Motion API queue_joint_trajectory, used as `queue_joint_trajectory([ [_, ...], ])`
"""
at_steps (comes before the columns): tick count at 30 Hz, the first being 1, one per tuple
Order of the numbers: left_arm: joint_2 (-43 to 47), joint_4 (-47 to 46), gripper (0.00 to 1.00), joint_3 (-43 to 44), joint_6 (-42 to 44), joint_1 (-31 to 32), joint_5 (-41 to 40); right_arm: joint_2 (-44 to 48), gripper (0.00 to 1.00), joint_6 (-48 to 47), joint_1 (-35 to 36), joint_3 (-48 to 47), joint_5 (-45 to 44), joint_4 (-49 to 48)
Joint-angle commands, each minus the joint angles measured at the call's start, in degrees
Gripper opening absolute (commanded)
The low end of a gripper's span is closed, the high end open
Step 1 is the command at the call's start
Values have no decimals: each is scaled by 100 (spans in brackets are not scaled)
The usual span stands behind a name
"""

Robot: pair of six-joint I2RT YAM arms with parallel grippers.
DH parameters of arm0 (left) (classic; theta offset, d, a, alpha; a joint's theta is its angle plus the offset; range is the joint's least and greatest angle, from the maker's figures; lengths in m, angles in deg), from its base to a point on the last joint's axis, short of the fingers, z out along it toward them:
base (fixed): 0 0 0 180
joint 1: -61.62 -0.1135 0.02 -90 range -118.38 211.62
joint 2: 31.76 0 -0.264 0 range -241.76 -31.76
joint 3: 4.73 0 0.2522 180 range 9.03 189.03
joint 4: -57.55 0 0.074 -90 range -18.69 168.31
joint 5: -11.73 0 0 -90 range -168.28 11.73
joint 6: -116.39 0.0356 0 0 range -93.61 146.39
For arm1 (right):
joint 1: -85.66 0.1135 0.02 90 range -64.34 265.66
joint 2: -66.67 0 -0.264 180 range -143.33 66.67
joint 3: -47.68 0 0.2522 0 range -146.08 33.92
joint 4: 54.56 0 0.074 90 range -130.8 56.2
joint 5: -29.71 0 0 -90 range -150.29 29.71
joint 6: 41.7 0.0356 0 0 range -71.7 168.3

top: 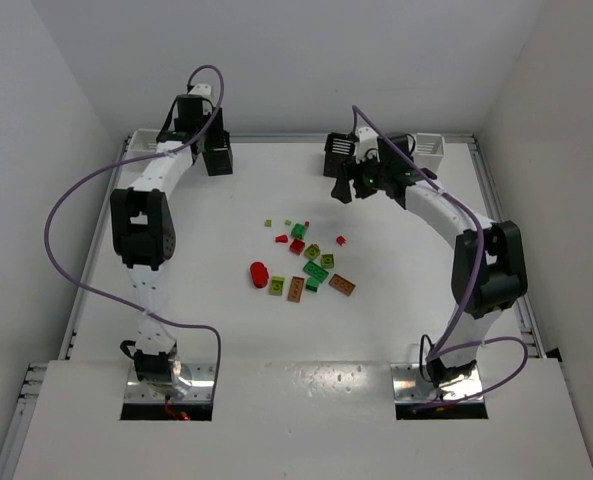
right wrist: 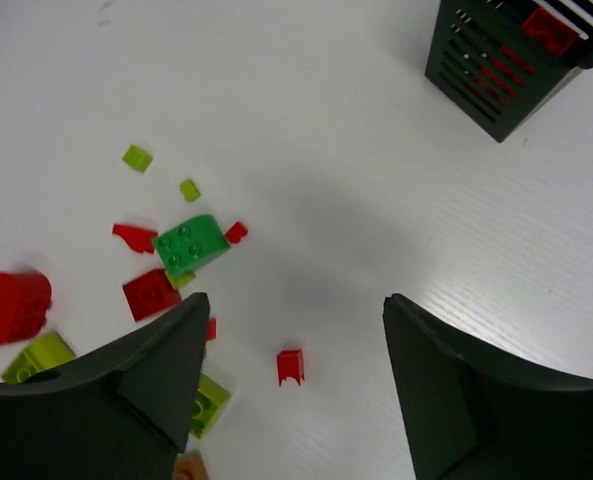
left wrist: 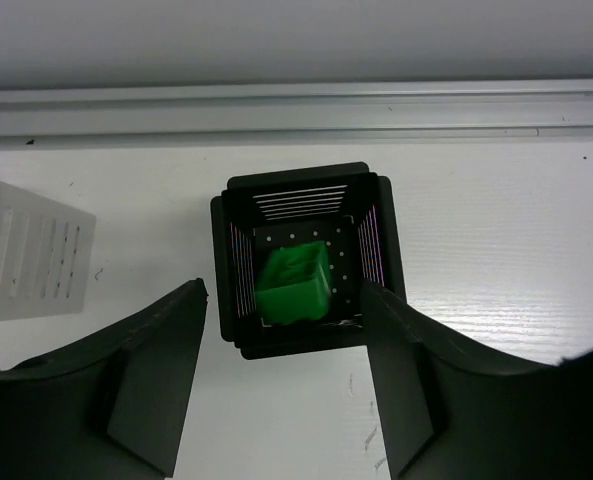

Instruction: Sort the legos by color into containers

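Peeking past left arm (top: 166,175), white bin (top: 137,143)

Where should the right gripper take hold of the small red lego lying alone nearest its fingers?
Straight down from above, pinching the small red lego across its flat side walls. It lies low on the table, apart from the other legos, so there is room on either side, and the open right gripper hovers almost over it.
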Motion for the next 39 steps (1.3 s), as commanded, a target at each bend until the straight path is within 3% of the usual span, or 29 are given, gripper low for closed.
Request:
queue_joint_trajectory([
  [1,43,-255,69,261,57,23,-22,121,66,-483,103,-113,408,326],
  [2,44,-255,69,261,57,23,48,121,62,-580,156,-113,409,379],
  [6,403,-255,69,313,-5,23,408,-98,60,-956,227,-331,646,695],
  [11,1455,-115,69,-344,-329,23,1014,-371,58,-1976,682,-711,647,1864],
  [14,2342,95,81,-1012,-549,-91,1392,-188,59,-2513,1121,-352,559,2015],
  [17,2986,421,86,-1478,-619,-214,1586,-125,65,-2462,1509,-237,349,2015],
  [18,3197,474,92,-1819,-620,-214,1709,-212,69,-2305,1736,-315,348,2015],
  [19,3617,474,93,-2005,-707,-301,1710,-292,79,-1868,1834,-402,347,2015],
  [22,4294,981,93,-2490,-1111,-302,1175,-520,87,-578,2151,-631,199,1779],
  [27,5042,1554,100,-2955,-1262,-355,-28,-662,88,595,2809,-684,-424,1321],
  [39,5800,2118,100,-3404,-1314,-513,-681,-1786,88,1993,3917,-1730,-2779,1566],
])
